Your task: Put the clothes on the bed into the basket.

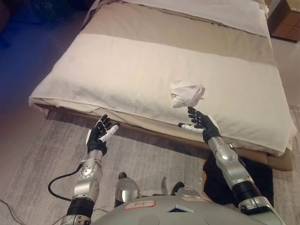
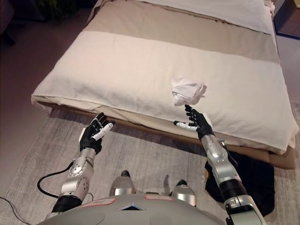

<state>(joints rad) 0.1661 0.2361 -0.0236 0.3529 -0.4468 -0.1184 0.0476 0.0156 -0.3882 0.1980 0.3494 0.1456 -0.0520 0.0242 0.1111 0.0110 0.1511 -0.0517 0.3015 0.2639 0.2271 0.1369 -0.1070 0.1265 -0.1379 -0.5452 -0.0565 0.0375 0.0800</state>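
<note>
A crumpled white cloth (image 1: 186, 92) lies on the cream bed cover (image 1: 117, 70), near the bed's front edge, right of centre. My right hand (image 1: 201, 122) is open, fingers spread, just below the cloth and over the bed's front edge, not touching it. My left hand (image 1: 101, 132) is open and empty over the rug, in front of the bed's left part. A dark basket (image 1: 255, 176) stands on the floor at the lower right, partly hidden behind my right arm.
The bed has a tan band (image 1: 187, 30) across it and white bedding (image 1: 225, 11) at the far end. A grey rug (image 1: 154, 154) lies before the bed. A wooden piece of furniture (image 1: 287, 18) stands at the top right.
</note>
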